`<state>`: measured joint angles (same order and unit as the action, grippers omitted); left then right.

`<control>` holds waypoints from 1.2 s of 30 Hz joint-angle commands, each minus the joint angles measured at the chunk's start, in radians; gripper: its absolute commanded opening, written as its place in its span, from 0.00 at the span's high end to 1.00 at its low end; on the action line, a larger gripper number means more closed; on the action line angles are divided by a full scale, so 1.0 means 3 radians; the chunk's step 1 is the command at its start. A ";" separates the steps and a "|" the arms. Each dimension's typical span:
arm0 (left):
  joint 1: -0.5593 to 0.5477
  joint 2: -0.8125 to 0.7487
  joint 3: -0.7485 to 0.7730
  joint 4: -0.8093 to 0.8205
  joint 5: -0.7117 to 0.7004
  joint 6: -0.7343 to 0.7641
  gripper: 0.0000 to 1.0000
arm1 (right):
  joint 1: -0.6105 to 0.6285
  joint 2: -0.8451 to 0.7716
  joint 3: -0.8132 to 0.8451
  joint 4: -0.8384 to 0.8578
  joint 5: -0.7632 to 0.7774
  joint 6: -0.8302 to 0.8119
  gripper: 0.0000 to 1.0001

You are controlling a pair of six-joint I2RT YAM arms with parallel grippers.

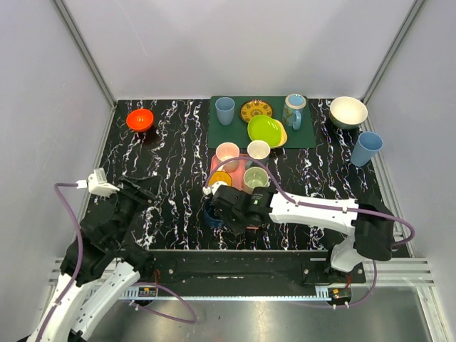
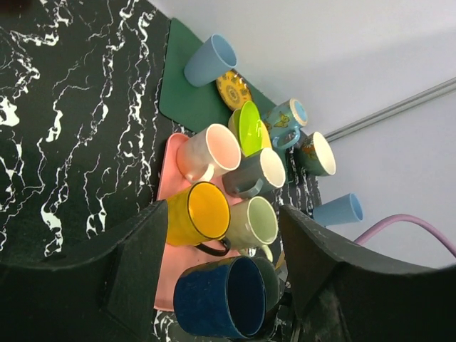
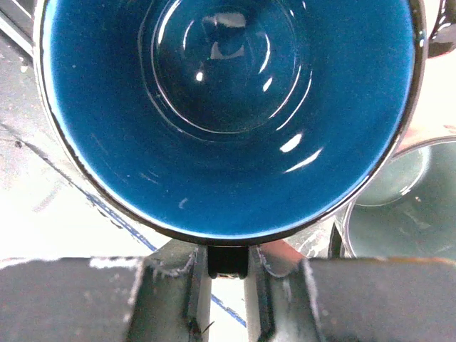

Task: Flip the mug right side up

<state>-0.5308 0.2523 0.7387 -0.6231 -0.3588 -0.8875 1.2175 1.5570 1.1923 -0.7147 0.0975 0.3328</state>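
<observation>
Between grey walls point(image 1: 235, 43), black marbled tabletop point(image 1: 178, 142)

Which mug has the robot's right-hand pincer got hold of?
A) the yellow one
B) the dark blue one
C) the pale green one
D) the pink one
B: in the right wrist view the right pincer is pinched shut at the edge of the dark blue mug, whose glossy blue inside fills the picture.
</observation>
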 commanded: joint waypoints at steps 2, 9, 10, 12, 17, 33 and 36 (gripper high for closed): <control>-0.0005 0.0095 -0.0069 0.0119 0.0137 0.0003 0.34 | 0.0012 0.0102 0.0019 0.0276 0.0186 0.0062 1.00; -0.0005 0.0105 -0.0207 0.0180 0.0189 -0.0038 0.34 | -0.0008 0.0327 -0.0047 0.0388 0.0263 0.0128 1.00; -0.0005 0.0105 -0.0218 0.0180 0.0194 -0.0038 0.34 | -0.0014 0.0358 -0.0052 0.0403 0.0278 0.0138 1.00; 0.0000 0.0095 -0.0233 0.0175 0.0189 -0.0023 0.34 | -0.0039 0.0383 -0.0068 0.0404 0.0360 0.0169 1.00; 0.0000 0.0090 -0.0259 0.0180 0.0168 -0.0013 0.34 | -0.0136 0.0404 -0.0109 0.0393 0.0488 0.0225 1.00; -0.0005 0.0161 -0.0346 0.0201 0.0199 -0.0013 0.31 | -0.0193 0.0333 -0.0226 0.0485 0.0360 0.0251 0.55; -0.0005 0.0202 -0.0325 0.0206 0.0204 0.0028 0.29 | -0.0061 0.0134 -0.0119 0.0404 0.0304 0.0251 0.43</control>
<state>-0.5312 0.2890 0.6384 -0.6079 -0.3164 -0.8906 1.1652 1.7023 1.1244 -0.6037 0.1909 0.4011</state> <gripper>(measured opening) 0.698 0.496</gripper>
